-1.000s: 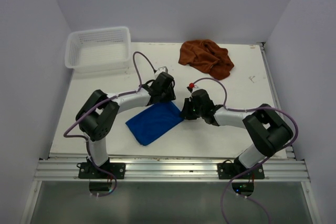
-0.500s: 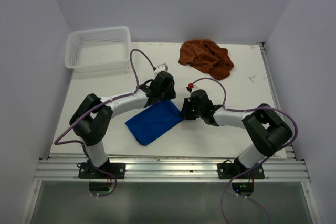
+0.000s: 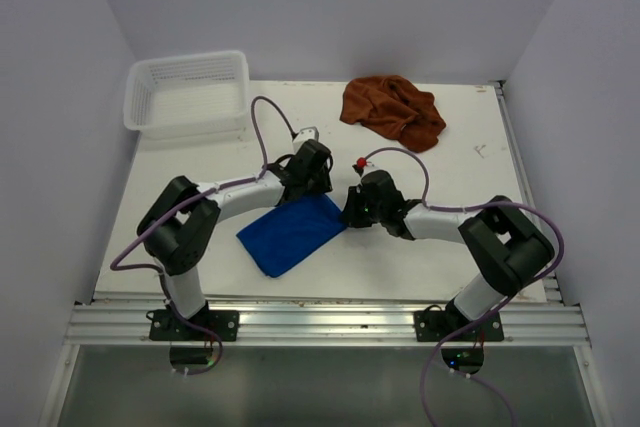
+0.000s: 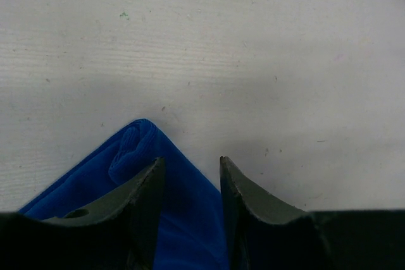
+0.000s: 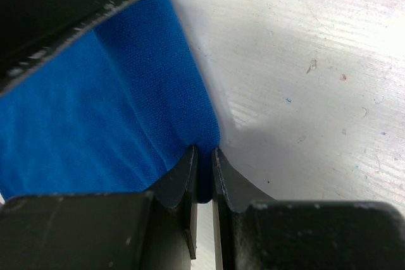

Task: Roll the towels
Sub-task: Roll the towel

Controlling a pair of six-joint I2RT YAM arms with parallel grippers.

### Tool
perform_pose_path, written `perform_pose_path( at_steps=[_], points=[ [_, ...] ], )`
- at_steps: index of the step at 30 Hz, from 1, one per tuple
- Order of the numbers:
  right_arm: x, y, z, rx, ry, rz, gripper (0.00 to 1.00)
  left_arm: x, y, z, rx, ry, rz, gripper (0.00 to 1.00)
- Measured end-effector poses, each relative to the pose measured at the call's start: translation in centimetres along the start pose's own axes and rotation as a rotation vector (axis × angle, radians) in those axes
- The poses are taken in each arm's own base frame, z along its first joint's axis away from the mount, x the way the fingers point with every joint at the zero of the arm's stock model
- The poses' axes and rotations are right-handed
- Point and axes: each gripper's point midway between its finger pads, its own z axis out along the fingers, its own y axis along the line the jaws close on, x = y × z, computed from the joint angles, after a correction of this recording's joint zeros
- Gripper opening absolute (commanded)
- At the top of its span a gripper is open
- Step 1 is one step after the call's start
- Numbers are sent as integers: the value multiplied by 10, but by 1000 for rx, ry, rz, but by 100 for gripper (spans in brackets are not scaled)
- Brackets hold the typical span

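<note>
- The blue towel (image 3: pixel 292 232) is lying flat on the white table (image 3: pixel 450 172), in the near middle between the two arms. It is showing as a slanted four-sided patch.
- The left gripper (image 4: pixel 190 164) is reaching down over the far corner of the blue towel.
- Its two dark fingers (image 4: pixel 147 197) are standing apart with a clear gap between them. Blue cloth is lying in that gap, flat and not bunched.
- In the left wrist view, the towel's corner is pointing away from the gripper and is showing a small doubled-over fold just left of the left finger. Bare table is filling the rest of that view.
- The right gripper (image 5: pixel 204 153) is lying low at the right edge of the blue towel.
- Its fingers are pressed almost together and are pinching the towel's edge. The cloth is running into the narrow slit between them.
- In the right wrist view, blue cloth is covering the left half and bare table the right half.
- The brown towel (image 3: pixel 392 110) is lying crumpled at the far side of the table, right of centre. It is well apart from both grippers and from the blue towel.
- A white mesh basket (image 3: pixel 187 90) is sitting at the far left corner of the table.
</note>
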Motion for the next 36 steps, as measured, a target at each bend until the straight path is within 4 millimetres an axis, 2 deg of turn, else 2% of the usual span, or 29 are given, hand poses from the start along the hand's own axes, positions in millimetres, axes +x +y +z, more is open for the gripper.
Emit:
perform_pose_path(
  at_steps=[7, 23, 31, 36],
  points=[
    [0, 0, 0, 1, -2, -1, 0, 14, 11, 13, -42, 32, 17, 44],
    [0, 4, 2, 14, -21, -24, 0, 14, 25, 19, -94, 25, 36, 42],
    [2, 9, 1, 57, -55, -72, 0, 13, 25, 24, -96, 28, 32, 42],
    [5, 11, -6, 96, -83, -105, 0, 14, 24, 25, -91, 33, 32, 42]
  ],
)
